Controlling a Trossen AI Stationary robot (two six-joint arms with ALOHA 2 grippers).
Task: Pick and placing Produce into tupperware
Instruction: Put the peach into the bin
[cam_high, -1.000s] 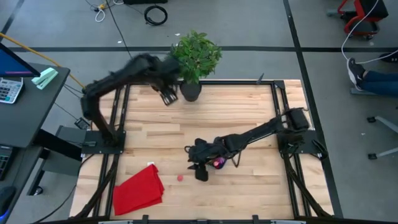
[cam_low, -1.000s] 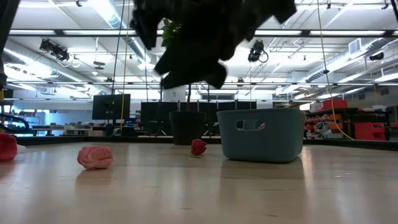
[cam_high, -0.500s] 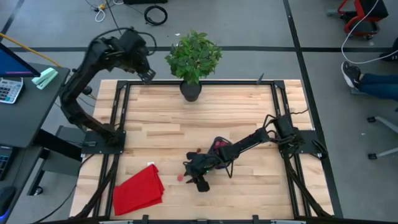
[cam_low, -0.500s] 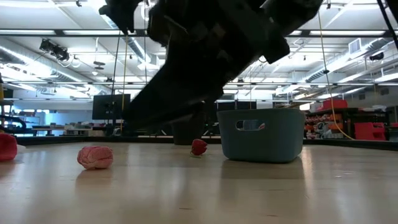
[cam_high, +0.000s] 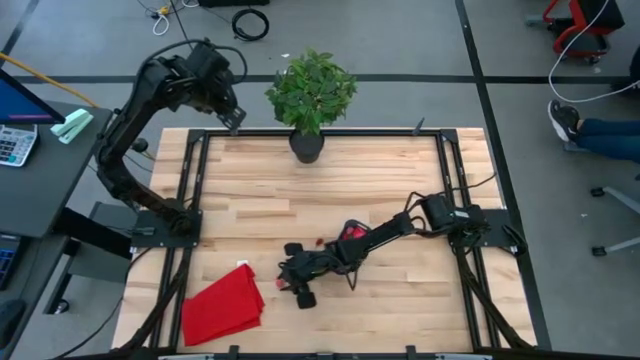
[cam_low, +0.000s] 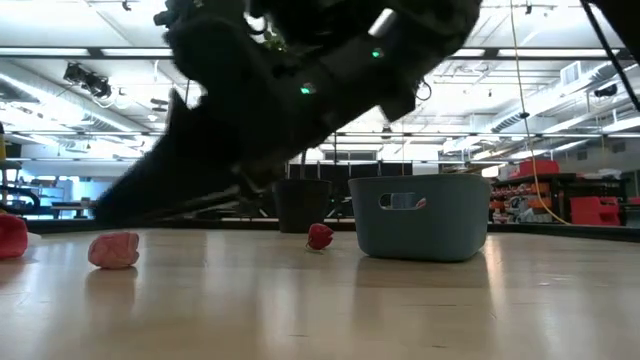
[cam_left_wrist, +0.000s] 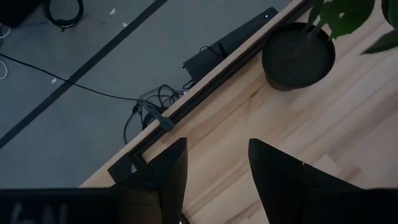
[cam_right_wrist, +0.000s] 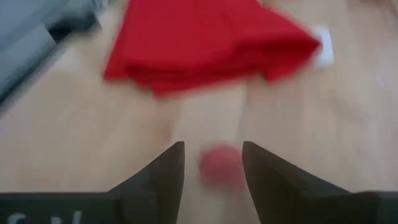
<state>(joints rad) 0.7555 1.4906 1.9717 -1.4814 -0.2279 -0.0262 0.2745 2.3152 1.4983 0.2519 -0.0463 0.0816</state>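
In the high view, the right claw (cam_high: 297, 283) lay low over the counter (cam_high: 250, 215) at lower centre, just right of the red cloth (cam_high: 222, 305), its arm stretched from the right edge. The tub (cam_high: 352, 232) showed only partly behind that arm, with a small red piece (cam_high: 318, 241) just to its left. The left claw (cam_high: 228, 112) hung past the counter's upper left corner, beside the potted plant (cam_high: 310, 95).

In the low view, the teal tub (cam_low: 420, 215) stood right of centre, a red piece (cam_low: 319, 236) just left of it, and a pink piece (cam_low: 113, 250) at the left, under the dark arm.

In the left wrist view, the fingers (cam_left_wrist: 163, 171) stood apart, holding nothing, above the counter edge near the plant pot (cam_left_wrist: 298, 56).

In the right wrist view, the fingers (cam_right_wrist: 163, 171) stood open with a pink piece (cam_right_wrist: 219, 165) between them, not gripped; the red cloth (cam_right_wrist: 205, 37) lay beyond.
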